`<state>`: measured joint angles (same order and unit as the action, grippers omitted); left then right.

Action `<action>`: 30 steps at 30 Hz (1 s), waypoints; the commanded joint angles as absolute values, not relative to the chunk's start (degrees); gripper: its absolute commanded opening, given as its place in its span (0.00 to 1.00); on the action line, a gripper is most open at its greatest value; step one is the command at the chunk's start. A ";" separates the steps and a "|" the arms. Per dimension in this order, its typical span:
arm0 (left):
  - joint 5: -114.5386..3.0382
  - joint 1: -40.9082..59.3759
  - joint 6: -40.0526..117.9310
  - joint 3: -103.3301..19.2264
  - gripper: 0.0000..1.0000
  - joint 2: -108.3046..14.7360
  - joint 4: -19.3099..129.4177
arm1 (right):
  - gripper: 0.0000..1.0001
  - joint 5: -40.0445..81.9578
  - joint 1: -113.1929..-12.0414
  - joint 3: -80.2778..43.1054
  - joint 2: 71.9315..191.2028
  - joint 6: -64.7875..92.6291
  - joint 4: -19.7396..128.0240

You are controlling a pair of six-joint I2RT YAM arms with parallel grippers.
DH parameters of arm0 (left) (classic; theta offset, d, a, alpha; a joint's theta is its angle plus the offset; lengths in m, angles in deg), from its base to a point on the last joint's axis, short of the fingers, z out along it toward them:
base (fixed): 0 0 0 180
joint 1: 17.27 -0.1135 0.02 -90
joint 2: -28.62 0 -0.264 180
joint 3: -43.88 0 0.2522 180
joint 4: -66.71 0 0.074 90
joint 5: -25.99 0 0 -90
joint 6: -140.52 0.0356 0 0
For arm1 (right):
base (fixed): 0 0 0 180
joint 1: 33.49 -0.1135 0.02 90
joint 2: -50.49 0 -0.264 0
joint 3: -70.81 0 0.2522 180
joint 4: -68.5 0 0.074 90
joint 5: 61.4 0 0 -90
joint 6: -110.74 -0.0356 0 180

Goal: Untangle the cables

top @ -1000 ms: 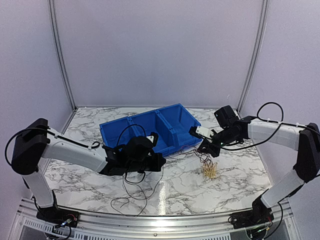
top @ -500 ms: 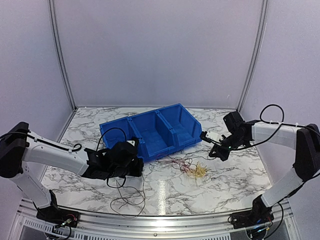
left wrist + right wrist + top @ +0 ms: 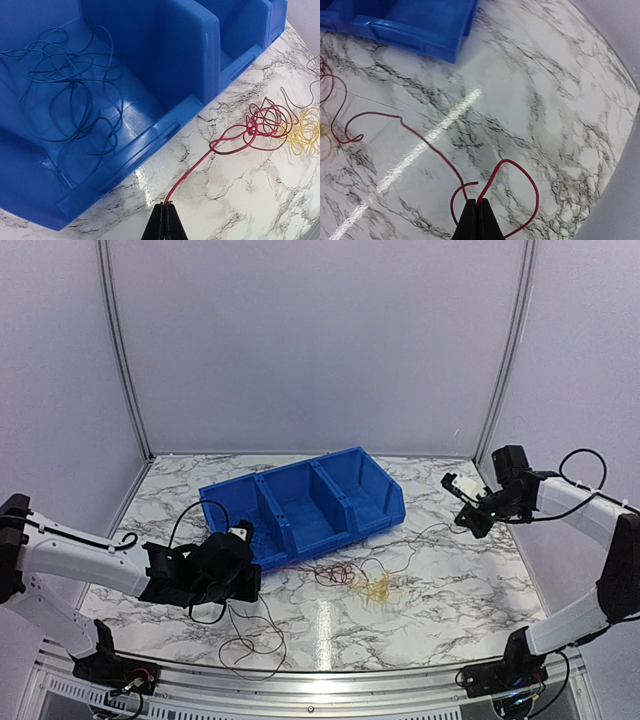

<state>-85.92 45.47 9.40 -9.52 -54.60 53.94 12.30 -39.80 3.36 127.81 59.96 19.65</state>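
A tangle of red cable (image 3: 335, 572) lies on the marble in front of the bin, touching a yellow cable bundle (image 3: 378, 587). In the left wrist view the red cable (image 3: 265, 120) runs taut to my left gripper (image 3: 166, 205), which is shut on its end; the yellow bundle (image 3: 305, 131) lies just beyond. My left gripper (image 3: 256, 583) is low at the left. My right gripper (image 3: 466, 520), far right, is shut on another red strand (image 3: 510, 165) that loops beside my right gripper (image 3: 478, 202). A dark blue cable (image 3: 70, 95) lies coiled inside the bin.
The blue three-compartment bin (image 3: 392, 502) stands at the middle back; its front wall (image 3: 150, 145) is close to my left gripper and its corner (image 3: 420, 25) shows in the right wrist view. A thin dark wire (image 3: 250, 645) lies looped near the front edge.
Both arms have pulled apart: the left gripper went left, the right gripper went right and back. The red cable stretched out between them and the red and yellow bundles slid left.
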 commanded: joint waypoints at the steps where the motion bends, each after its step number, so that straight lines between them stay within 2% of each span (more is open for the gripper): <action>1: -89.29 45.49 9.53 -8.04 0.00 -51.87 50.48 | 0.00 15.44 -34.19 0.98 127.04 57.92 23.47; 3: -88.27 45.53 9.77 -8.74 0.00 -52.42 50.51 | 0.00 16.26 -34.12 1.04 127.12 56.76 24.43; 6: -87.97 45.70 10.51 -9.92 0.00 -52.72 49.78 | 0.00 23.76 -34.12 1.19 127.58 52.34 28.21; 12: -89.64 45.82 11.25 -8.71 0.00 -47.79 44.98 | 0.00 34.82 -25.07 -0.36 129.23 51.28 33.44; 21: -94.24 45.82 8.67 -3.75 0.00 -32.98 36.35 | 0.00 36.43 -14.68 -4.81 134.82 51.41 38.23; 25: -94.75 45.77 7.68 -3.57 0.00 -32.00 34.57 | 0.00 35.80 -14.35 -6.76 136.07 50.34 37.75; 30: -98.45 45.84 3.63 -4.05 0.00 -28.60 24.81 | 0.00 39.27 -14.33 -6.94 137.81 51.34 40.77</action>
